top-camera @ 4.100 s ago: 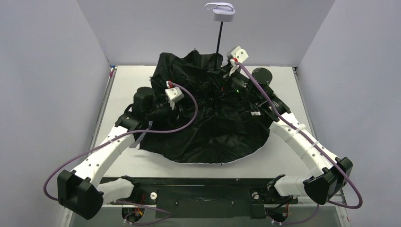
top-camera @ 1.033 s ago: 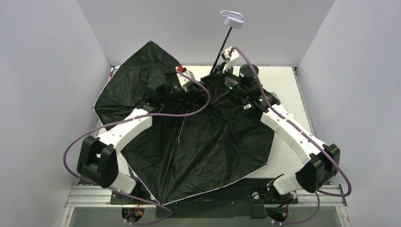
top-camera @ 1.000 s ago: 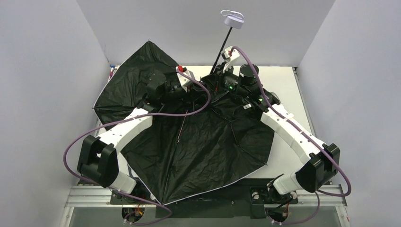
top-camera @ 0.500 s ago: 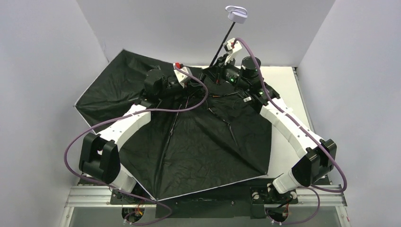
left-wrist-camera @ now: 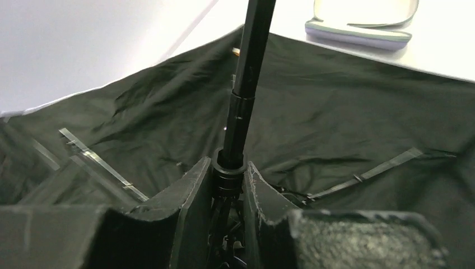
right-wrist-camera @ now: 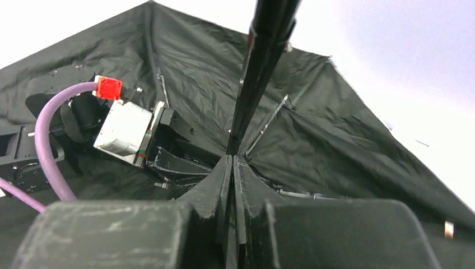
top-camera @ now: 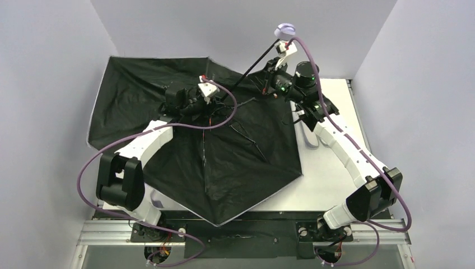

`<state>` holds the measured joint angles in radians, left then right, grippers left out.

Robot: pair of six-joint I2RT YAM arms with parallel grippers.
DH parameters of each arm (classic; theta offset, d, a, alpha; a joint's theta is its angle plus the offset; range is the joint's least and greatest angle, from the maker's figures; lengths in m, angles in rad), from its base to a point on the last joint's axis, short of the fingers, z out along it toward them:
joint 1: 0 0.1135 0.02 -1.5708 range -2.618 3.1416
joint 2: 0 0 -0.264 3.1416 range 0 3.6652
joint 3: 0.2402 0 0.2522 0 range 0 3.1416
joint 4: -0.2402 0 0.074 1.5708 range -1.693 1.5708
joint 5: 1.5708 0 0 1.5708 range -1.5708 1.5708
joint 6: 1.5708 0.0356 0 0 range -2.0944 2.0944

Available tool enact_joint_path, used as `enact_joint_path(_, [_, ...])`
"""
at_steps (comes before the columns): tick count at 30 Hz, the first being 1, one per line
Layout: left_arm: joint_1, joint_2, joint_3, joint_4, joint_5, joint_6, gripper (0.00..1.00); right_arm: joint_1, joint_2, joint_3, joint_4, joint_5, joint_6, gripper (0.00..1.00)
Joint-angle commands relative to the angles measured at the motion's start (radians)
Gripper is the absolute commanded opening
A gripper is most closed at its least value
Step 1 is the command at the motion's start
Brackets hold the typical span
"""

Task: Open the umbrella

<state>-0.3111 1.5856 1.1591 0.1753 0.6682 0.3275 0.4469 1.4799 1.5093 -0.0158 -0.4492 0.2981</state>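
Note:
The umbrella (top-camera: 235,162) lies upside down with its black lining up, and its canopy is spread wide over the left and middle of the table. Its thin black shaft (top-camera: 246,70) slants up to the right to the small lavender handle (top-camera: 285,29). My left gripper (top-camera: 220,102) is shut on the black runner collar (left-wrist-camera: 228,171) at the foot of the shaft (left-wrist-camera: 252,50). My right gripper (top-camera: 268,67) is shut on the shaft higher up (right-wrist-camera: 263,50). In the right wrist view its jaws (right-wrist-camera: 232,158) pinch the shaft.
The lavender oval case (top-camera: 308,136) lies on the white table under my right arm and shows in the left wrist view (left-wrist-camera: 361,31). The canopy's back left edge rests against the grey walls (top-camera: 106,78). My left wrist camera (right-wrist-camera: 126,131) sits close beside the hub.
The canopy has spread much wider and swung toward the back left wall. The shaft has tilted further right and the handle has moved right. Both grippers kept their hold and moved back.

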Motion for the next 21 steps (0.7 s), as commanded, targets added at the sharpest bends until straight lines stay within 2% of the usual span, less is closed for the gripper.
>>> enact_joint_path(1, [0.054,0.031,-0.016,-0.276,-0.14,-0.003,0.1,0.002,-0.144,0.05,0.338,0.078,0.013,0.0])
enact_joint_path(7, [0.025,0.01,-0.006,-0.261,-0.123,0.009,0.12,0.066,-0.166,-0.025,0.322,0.077,0.002,0.0])
enact_joint_path(11, [0.026,0.003,-0.024,-0.27,-0.088,0.013,0.26,0.07,-0.165,-0.021,0.323,0.08,-0.003,0.0])
enact_joint_path(13, [0.027,-0.015,-0.038,-0.249,-0.061,-0.01,0.37,0.071,-0.163,-0.02,0.321,0.077,-0.006,0.0])
enact_joint_path(14, [0.027,-0.033,-0.048,-0.22,-0.045,-0.019,0.47,0.071,-0.162,-0.02,0.322,0.074,-0.006,0.0])
enact_joint_path(16, [0.026,-0.06,-0.066,-0.149,-0.03,-0.053,0.56,0.076,-0.161,-0.02,0.324,0.071,-0.006,0.0])
enact_joint_path(19, [0.022,-0.091,-0.084,-0.051,-0.023,-0.12,0.65,0.082,-0.162,-0.024,0.32,0.069,-0.016,0.0])
enact_joint_path(21, [0.015,-0.107,-0.087,0.015,-0.027,-0.145,0.67,0.087,-0.164,-0.028,0.316,0.066,-0.022,0.0])
